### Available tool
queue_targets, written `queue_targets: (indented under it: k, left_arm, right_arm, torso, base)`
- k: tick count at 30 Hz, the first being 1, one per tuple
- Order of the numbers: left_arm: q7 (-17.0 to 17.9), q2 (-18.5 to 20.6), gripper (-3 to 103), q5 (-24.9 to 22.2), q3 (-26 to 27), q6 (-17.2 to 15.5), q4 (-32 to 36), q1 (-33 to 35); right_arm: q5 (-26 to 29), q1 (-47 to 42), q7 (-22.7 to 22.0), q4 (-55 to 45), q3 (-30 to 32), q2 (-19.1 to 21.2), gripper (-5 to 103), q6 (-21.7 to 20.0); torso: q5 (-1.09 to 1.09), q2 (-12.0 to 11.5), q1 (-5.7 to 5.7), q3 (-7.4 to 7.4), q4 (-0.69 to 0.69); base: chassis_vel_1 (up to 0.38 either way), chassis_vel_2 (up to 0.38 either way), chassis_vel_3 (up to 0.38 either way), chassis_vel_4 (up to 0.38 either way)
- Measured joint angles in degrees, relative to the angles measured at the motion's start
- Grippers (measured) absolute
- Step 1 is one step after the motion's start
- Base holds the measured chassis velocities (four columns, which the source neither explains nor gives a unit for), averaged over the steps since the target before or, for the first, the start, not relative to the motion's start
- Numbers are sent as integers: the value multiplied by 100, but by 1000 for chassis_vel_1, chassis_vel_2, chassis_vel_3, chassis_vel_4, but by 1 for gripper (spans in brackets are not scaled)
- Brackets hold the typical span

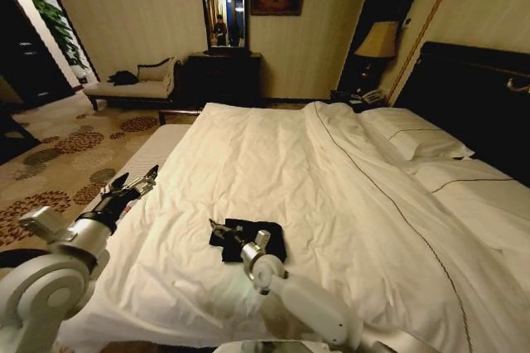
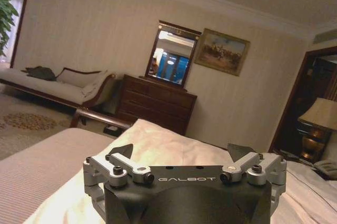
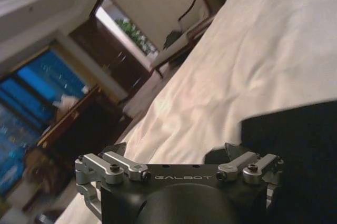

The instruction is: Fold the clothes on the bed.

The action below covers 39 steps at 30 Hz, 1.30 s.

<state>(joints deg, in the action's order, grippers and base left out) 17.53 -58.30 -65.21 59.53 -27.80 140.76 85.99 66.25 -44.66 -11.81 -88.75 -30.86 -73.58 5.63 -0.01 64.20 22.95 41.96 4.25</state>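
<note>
Black T-shirt (image 1: 252, 239) lies folded on the white duvet of the bed (image 1: 273, 162), near its foot end, long axis running across the bed. Right gripper (image 1: 217, 227) sits low at the shirt's left edge, fingers spread, dark cloth just beside one fingertip. Left gripper (image 1: 139, 181) hangs well left of the shirt over the bed's edge, fingers wide, empty.

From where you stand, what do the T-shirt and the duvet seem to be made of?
The black T-shirt: soft matte knit, probably cotton; it lies limp in a folded bundle. The white duvet: smooth woven fabric with a faint sheen; it holds soft wrinkles.
</note>
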Motion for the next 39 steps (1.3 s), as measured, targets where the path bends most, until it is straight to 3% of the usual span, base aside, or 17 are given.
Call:
queue_targets:
  k: [7,11,14,16,17,21,22,24,25,26,29,30,32,34,35,36,39]
  left_arm:
    - [13,-8,100,-68,153,-1,21,65]
    - [16,-10,100,-80,107,-13,-38,58]
    - [77,6,100,-104,-133,-44,-264,-13]
    - [185,10,100,-23,-419,-50,-416,-67]
    - [185,10,100,-23,-419,-50,-416,-67]
    - [522,-64,100,800,-1123,101,-559,-78]
    - [522,-64,100,800,-1123,101,-559,-78]
    - [549,-112,100,1239,-1437,204,-507,60]
    - [499,-124,100,1564,-1639,347,-472,158]
    - [499,-124,100,1564,-1639,347,-472,158]
    - [192,-115,100,2750,-2187,1059,-391,475]
    - [73,-107,100,2941,-2278,1213,-329,584]
    - [-26,-102,100,3023,-2348,1299,-262,675]
    - [-181,-124,100,3053,-2608,1395,2,904]
    - [-229,-149,100,3038,-2717,1400,112,986]
    - [-229,-149,100,3038,-2717,1400,112,986]
    - [-454,-184,100,3197,-2872,1429,246,1212]
  right_arm:
    - [-467,221,94,-181,-551,-105,100,41]
    - [-600,339,580,-677,-354,175,100,374]
    - [-610,414,928,-965,582,969,100,571]
    - [-633,341,876,-970,1302,1537,100,643]
    - [-633,341,876,-970,1302,1537,100,643]
    - [-1241,-811,57,-1293,3130,2322,100,809]
    - [-1241,-811,57,-1293,3130,2322,100,809]
    - [-1777,-1834,-241,-1843,4448,2489,100,659]
    - [-1981,-2395,-361,-2190,5084,2480,100,526]
    - [-1981,-2395,-361,-2190,5084,2480,100,526]
    - [-2750,-4281,-683,-3503,7085,2119,100,3]
    - [-2945,-4855,-702,-3838,7532,1932,100,-53]
    - [-3099,-5270,-711,-4070,7816,1751,100,-83]
    - [-3617,-6182,-708,-4689,8235,1014,100,-64]
    - [-3817,-6427,-709,-4928,8274,672,100,-58]
    - [-3817,-6427,-709,-4928,8274,672,100,-58]
    - [-4209,-6877,-678,-5481,8223,42,100,-90]
  torso:
    - [0,0,0,0,0]
    - [2,0,0,0,-1]
    - [3,1,-1,0,-2]
    - [1,1,-1,0,2]
    - [1,1,-1,0,2]
    - [5,0,2,1,3]
    - [5,0,2,1,3]
    - [2,0,0,0,0]
    - [5,1,-1,-1,0]
    - [5,1,-1,-1,0]
    - [0,2,-3,-2,2]
    - [1,2,-3,-2,3]
    - [2,2,-3,-2,3]
    - [2,2,-3,-2,2]
    - [4,2,-3,-2,3]
    - [4,2,-3,-2,3]
    - [-5,3,-4,-2,-1]
  base:
    - [0,0,0,0]
    - [0,0,0,0]
    - [0,0,0,0]
    - [0,0,0,0]
    - [0,0,0,0]
    - [0,0,0,0]
    - [0,0,0,0]
    - [0,0,0,0]
    - [0,0,0,0]
    - [0,0,0,0]
    - [0,0,0,0]
    - [0,0,0,0]
    - [0,0,0,0]
    - [0,0,0,0]
    - [0,0,0,0]
    - [0,0,0,0]
    - [0,0,0,0]
